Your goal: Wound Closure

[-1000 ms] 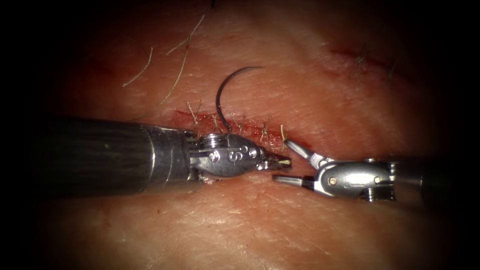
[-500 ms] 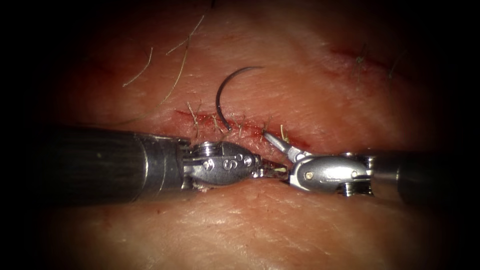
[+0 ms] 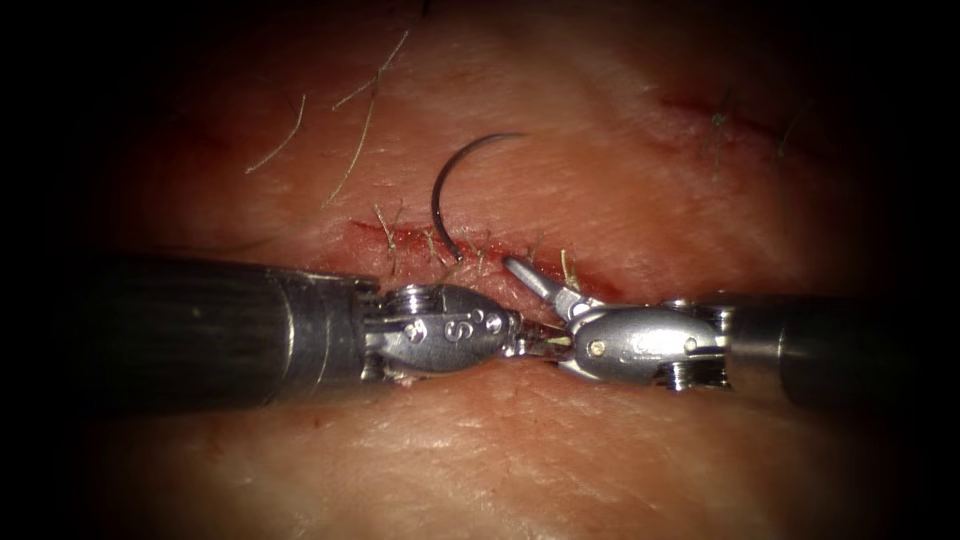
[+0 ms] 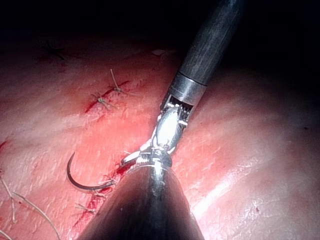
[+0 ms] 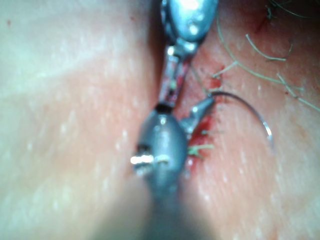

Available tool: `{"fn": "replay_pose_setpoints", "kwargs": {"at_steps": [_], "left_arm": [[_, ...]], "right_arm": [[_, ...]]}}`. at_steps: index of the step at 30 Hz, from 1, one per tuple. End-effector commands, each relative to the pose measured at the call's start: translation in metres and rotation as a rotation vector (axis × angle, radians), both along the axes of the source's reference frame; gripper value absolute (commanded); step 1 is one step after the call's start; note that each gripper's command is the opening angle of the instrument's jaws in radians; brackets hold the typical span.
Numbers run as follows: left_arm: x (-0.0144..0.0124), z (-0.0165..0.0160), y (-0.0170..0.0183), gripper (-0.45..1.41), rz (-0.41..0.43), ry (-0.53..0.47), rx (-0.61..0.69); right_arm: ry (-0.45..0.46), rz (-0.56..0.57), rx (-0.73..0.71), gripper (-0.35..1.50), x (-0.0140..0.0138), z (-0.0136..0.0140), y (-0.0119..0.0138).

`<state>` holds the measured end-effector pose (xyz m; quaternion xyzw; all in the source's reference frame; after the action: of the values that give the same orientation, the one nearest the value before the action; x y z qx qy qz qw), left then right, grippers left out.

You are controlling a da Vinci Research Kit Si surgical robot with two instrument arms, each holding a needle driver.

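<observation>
My left tool (image 3: 535, 340) lies along the near edge of the cut (image 3: 480, 255), jaws clenched on a short pale bit of thread (image 3: 558, 341) at their tips. My right tool (image 3: 545, 320) has come in from the right over the last second and now meets the left tool tip to tip; its jaws are spread, the upper one angled up over the cut, the lower one under the left tool's tips, gripping nothing. The needle (image 3: 452, 185) is free of both tools: it lies on the tissue (image 3: 600, 170) with one end resting at the cut among the stitch ends and its curve arching up and to the right on the far side. Loose thread ends (image 3: 355, 140) lie on the tissue upper left. Red fluid (image 3: 400, 240) lines the cut.
</observation>
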<state>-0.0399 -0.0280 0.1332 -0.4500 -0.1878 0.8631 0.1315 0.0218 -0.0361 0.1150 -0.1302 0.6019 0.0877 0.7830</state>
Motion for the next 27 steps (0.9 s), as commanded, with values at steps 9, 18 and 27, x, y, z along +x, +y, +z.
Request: {"fn": "replay_pose_setpoints", "kwargs": {"at_steps": [9,18,27], "left_arm": [[-0.0008,0.0001,-0.0004,-0.45,-0.001,0.0,0.002],[0.0001,-0.0006,-0.0004,-0.45,0.005,-0.005,0.007],[0.0069,-0.0021,-0.0009,-0.45,-0.003,0.015,-0.022]], "right_arm": [[0.008,-0.1,-0.067,-0.15,0.0018,0.0009,-0.0008],[-0.05,-0.093,-0.052,0.31,0.0001,0.0007,-0.0009],[-0.068,-0.028,0.059,1.35,-0.0063,-0.0025,-0.0029]]}}
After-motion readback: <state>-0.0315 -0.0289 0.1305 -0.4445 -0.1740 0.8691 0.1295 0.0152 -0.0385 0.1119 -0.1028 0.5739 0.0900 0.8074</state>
